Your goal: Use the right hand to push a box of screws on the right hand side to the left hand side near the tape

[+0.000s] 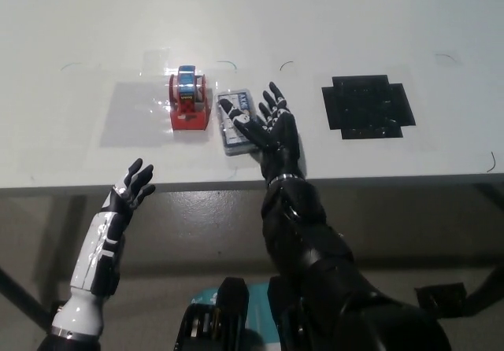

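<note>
my black right hand (272,128) lies open, fingers spread, pressed against the right side of the box of screws (233,123), which sits on the white bench (331,20) just beside the red tape dispenser (190,99). i judge the push nearly done; next calls for a last small nudge left, or lifting off. my white left hand (130,190) hangs open in front of the bench edge.
</note>
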